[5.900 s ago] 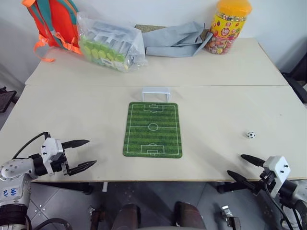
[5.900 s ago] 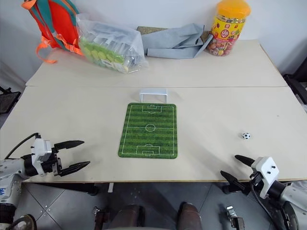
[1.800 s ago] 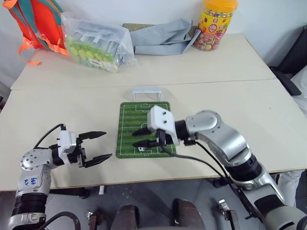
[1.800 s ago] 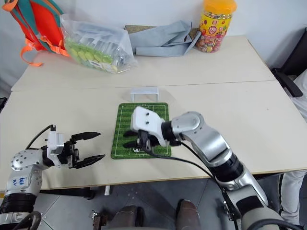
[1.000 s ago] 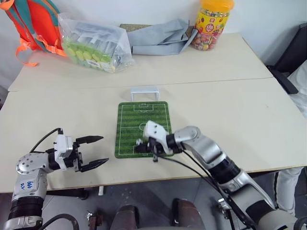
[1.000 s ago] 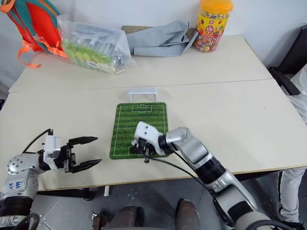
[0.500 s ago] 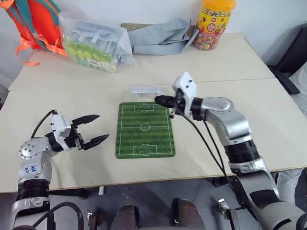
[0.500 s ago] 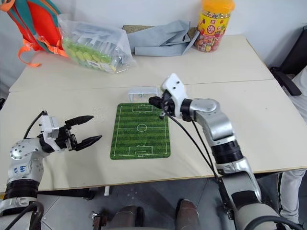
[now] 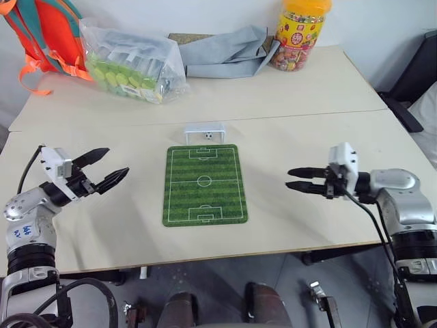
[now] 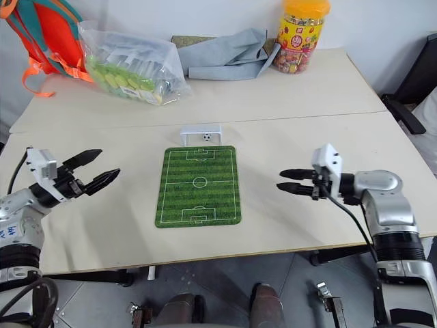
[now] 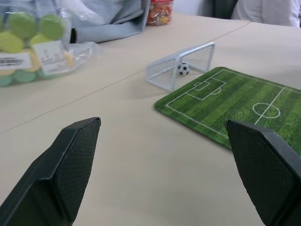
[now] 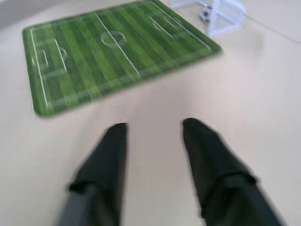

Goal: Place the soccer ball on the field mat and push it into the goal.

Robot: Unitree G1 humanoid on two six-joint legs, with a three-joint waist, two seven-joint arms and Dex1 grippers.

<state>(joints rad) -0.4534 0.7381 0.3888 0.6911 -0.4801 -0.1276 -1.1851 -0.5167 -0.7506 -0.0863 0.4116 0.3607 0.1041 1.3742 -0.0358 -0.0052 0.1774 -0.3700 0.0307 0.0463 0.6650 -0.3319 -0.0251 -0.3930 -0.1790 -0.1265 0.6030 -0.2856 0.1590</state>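
Soccer ball (image 11: 183, 68) inside the white goal (image 9: 205, 132) at the far end of the field mat (image 9: 204, 183), left gripper (image 9: 109, 170) fingers spread apart over the beige surface (image 9: 300, 96) left of the mat, right gripper (image 9: 293, 179) fingers parted, empty, right of the mat
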